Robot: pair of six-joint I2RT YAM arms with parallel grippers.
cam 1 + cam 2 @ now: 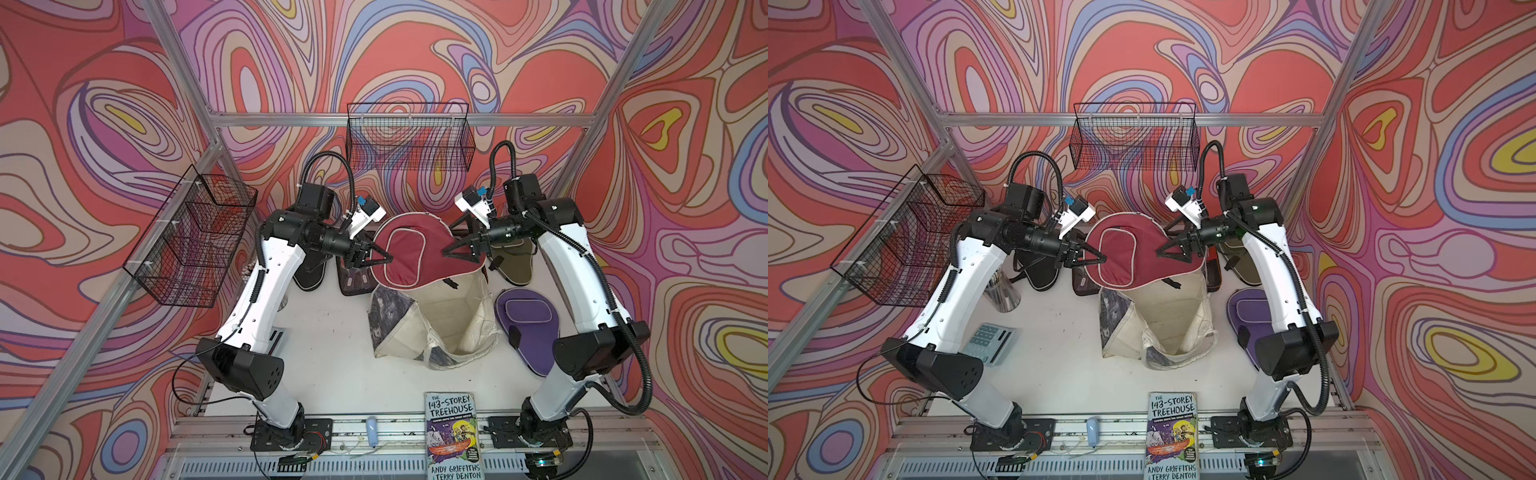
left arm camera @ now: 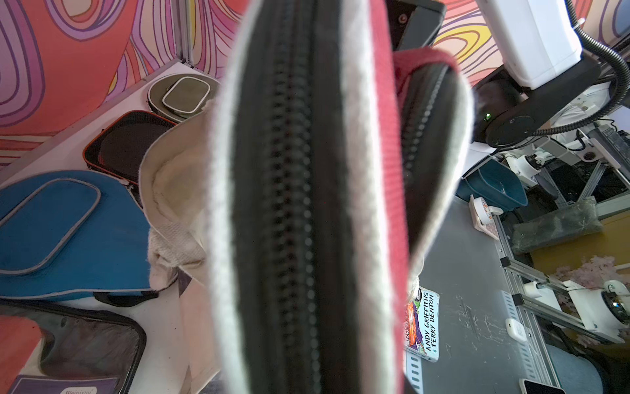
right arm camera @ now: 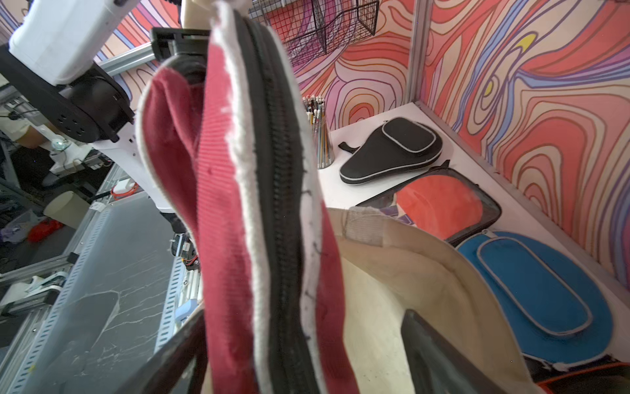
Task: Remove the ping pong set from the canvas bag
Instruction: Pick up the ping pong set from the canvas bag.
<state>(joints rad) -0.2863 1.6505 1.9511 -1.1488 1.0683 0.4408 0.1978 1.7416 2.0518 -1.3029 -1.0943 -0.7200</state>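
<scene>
A maroon paddle case (image 1: 415,249) of the ping pong set hangs in the air over the open mouth of the cream canvas bag (image 1: 436,328). My left gripper (image 1: 390,259) is shut on its left edge, and the zip edge (image 2: 289,204) fills the left wrist view. My right gripper (image 1: 446,241) stands open at the case's right edge. Its dark fingers (image 3: 436,354) are spread wide with the case (image 3: 238,204) between them. On the table lie a purple case (image 1: 528,328), an olive case (image 1: 515,262), a black case (image 3: 392,150), a blue case (image 3: 538,290) and a flat pack with a red paddle (image 3: 443,204).
A paperback book (image 1: 453,436) lies at the front edge. Wire baskets hang on the left wall (image 1: 195,237) and the back wall (image 1: 409,137). A cup of pencils (image 1: 1003,291) and a calculator (image 1: 988,338) sit by the left arm.
</scene>
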